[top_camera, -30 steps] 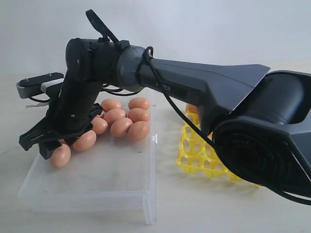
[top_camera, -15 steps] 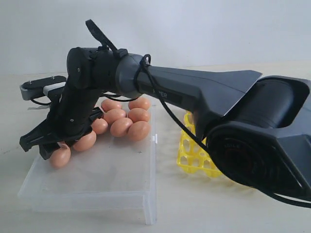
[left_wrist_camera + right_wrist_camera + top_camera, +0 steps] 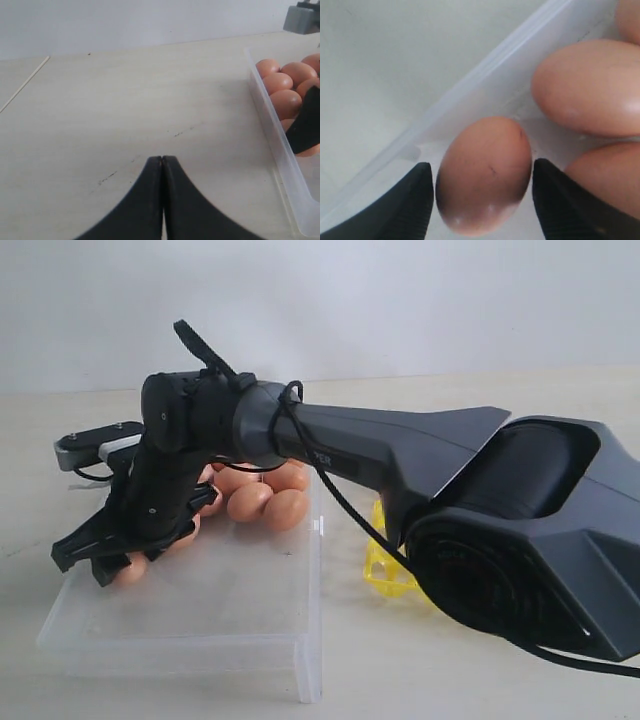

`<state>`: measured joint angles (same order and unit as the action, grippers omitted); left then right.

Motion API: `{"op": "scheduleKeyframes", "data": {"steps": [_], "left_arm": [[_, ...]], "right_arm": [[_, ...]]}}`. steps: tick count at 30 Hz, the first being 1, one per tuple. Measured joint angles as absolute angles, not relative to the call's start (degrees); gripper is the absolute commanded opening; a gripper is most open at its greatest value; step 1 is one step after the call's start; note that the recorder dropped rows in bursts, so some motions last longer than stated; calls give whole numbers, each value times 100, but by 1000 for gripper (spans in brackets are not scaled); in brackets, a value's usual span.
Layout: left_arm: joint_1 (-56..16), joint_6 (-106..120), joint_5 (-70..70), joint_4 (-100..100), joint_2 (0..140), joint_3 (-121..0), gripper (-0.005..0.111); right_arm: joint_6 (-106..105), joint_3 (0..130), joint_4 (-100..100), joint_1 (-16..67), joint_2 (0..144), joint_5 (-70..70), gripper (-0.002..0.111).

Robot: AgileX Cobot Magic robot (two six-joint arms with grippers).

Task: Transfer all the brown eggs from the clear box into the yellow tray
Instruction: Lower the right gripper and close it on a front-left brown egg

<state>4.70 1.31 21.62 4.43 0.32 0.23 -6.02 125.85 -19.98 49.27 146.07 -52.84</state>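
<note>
This looks like a robotics lab or a test room rather than a home kitchen. Everything stands on a plain desk (image 3: 400, 685) with a pale wood-grain top, which carries a few small dark scratches in the left wrist view. Behind it rises a bare whitish wall (image 3: 420, 300). A large black robot arm (image 3: 400, 445), with a loose black cable (image 3: 340, 502) running along it, fills much of the exterior view. On the desk are brown eggs (image 3: 285, 508) in a clear box (image 3: 200, 640), and beside it a yellow tray (image 3: 385, 575).
</note>
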Motion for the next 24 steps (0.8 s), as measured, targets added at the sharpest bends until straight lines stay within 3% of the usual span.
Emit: {"op": "scheduleKeyframes", "data": {"steps": [24], "left_arm": [[470,131,2162,443,32,23,0]], "right_arm": [[-520,12621,-1987,4927,14754,-5183,57]]}}
